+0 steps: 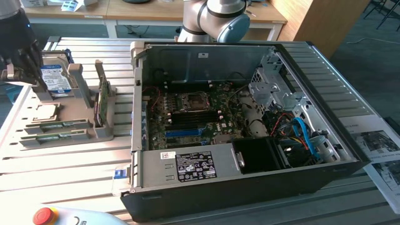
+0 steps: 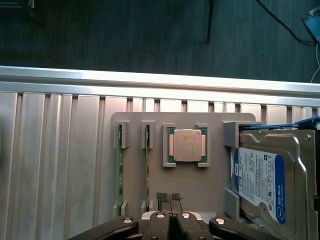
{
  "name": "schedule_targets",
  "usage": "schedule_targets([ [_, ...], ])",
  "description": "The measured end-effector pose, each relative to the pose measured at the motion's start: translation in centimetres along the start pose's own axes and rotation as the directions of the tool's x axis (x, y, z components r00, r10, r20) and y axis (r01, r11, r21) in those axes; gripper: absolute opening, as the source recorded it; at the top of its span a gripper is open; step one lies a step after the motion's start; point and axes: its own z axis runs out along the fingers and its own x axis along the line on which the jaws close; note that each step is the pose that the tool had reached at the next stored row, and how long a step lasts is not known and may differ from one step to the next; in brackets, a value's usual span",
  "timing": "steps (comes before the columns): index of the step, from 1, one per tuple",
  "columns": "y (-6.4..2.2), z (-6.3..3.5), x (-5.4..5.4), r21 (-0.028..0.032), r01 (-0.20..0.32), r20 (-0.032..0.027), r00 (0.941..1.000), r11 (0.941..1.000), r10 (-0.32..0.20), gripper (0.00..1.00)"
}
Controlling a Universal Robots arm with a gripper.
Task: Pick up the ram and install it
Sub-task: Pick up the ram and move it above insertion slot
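Two matching green ram sticks stand on edge in the slots of a grey holder (image 2: 200,185). One ram stick (image 2: 147,165) (image 1: 55,125) is beside the CPU, the other stick (image 2: 119,165) (image 1: 53,137) is one slot further out. My gripper (image 2: 168,198) (image 1: 16,75) hovers above the holder, close to the stick beside the CPU and touching nothing. Its fingers are shut with nothing between them. The open computer case (image 1: 350,154) shows the green motherboard (image 1: 216,101) with its memory slots (image 1: 184,124).
The holder also carries a CPU (image 2: 187,145) (image 1: 44,111), a blue-labelled hard drive (image 2: 262,182) (image 1: 53,78) and an upright card (image 1: 103,101). The ribbed metal table (image 2: 55,165) ends near the holder. A red emergency button (image 1: 44,215) sits at the front.
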Motion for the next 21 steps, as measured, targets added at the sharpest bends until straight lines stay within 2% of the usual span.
schedule_targets([
  [7,-0.05,1.05,0.0,0.0001,0.000,0.0000,1.0000,1.0000,0.000,0.11],
  [14,-0.04,1.10,0.1,0.0004,0.000,0.0002,1.0000,1.0000,0.000,0.11],
  [21,-0.02,1.07,1.1,0.0000,0.000,0.0000,1.0000,1.0000,0.000,0.11],
])
